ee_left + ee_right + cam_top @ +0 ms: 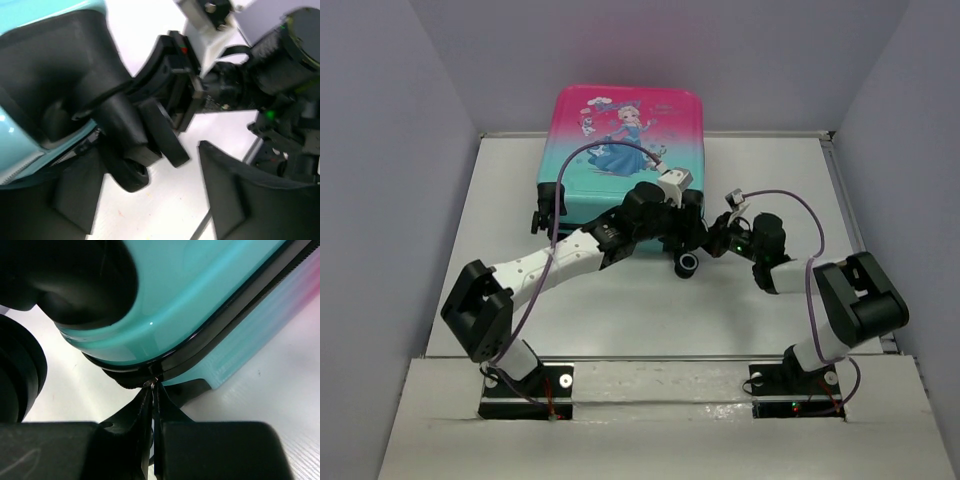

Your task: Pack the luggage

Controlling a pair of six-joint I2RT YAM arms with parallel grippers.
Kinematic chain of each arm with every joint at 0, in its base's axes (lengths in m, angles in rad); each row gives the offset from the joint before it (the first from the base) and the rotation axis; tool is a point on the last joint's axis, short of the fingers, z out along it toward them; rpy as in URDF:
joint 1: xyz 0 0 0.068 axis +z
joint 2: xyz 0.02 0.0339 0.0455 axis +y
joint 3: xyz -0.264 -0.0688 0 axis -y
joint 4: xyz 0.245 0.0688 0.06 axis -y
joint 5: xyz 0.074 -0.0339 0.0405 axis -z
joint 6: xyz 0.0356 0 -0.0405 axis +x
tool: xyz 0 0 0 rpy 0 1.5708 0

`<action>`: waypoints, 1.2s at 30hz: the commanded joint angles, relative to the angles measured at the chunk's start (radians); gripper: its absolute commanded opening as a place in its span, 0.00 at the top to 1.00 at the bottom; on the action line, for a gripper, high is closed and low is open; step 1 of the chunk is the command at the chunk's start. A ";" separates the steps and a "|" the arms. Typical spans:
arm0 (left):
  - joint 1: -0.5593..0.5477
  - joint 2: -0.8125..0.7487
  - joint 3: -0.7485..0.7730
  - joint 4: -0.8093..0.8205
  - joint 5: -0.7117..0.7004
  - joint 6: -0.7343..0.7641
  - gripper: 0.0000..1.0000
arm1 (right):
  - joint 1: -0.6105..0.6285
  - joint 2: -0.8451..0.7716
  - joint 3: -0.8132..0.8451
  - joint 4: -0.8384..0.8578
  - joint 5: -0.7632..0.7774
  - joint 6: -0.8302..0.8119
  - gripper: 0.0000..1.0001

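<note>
The luggage point(620, 140) lies flat and closed at the back of the table, pink at the far end and teal at the near end, princess print up. Both grippers meet at its near right corner. My right gripper point(156, 390) is shut on the metal zipper pull point(151, 383) at the black zipper trim point(220, 335), under the teal shell point(200, 285). My left gripper point(152, 165) is open, with a black wheel point(127, 172) between its fingers, close to the left finger point(75, 200). The right gripper's wrist point(175, 85) shows just beyond it. The lining is hidden.
A black wheel point(687, 264) sticks out at the suitcase's near right corner; another wheel point(536, 219) is at the near left corner. Grey walls enclose the white table point(620, 310) on three sides. A purple cable point(810, 215) loops over the right arm.
</note>
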 commanded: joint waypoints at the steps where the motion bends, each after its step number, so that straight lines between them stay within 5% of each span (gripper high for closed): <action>1: -0.003 0.022 0.087 0.130 -0.025 -0.019 0.27 | 0.003 -0.019 -0.028 0.177 0.077 0.069 0.93; 6: -0.001 0.108 0.203 0.120 -0.036 -0.015 0.58 | 0.101 -0.091 -0.144 0.238 0.233 0.093 0.93; 10: -0.001 0.172 0.332 0.110 -0.025 -0.031 0.69 | 0.263 -0.119 -0.187 0.255 0.487 0.090 0.93; 16: -0.004 0.267 0.487 0.115 0.053 -0.126 0.71 | 0.475 0.026 -0.206 0.540 0.813 0.162 0.93; 23: -0.027 0.327 0.588 0.095 0.113 -0.168 0.70 | 0.613 0.200 -0.047 0.671 1.010 0.117 0.93; 29: -0.044 0.317 0.570 0.123 0.122 -0.200 0.67 | 0.642 0.243 -0.020 0.695 0.978 0.140 0.93; 33: -0.055 0.381 0.674 0.087 0.188 -0.214 0.66 | 0.708 0.324 0.166 0.622 0.932 0.071 0.93; 36: -0.070 0.422 0.752 0.054 0.258 -0.241 0.54 | 0.751 0.401 0.242 0.619 0.875 0.067 0.93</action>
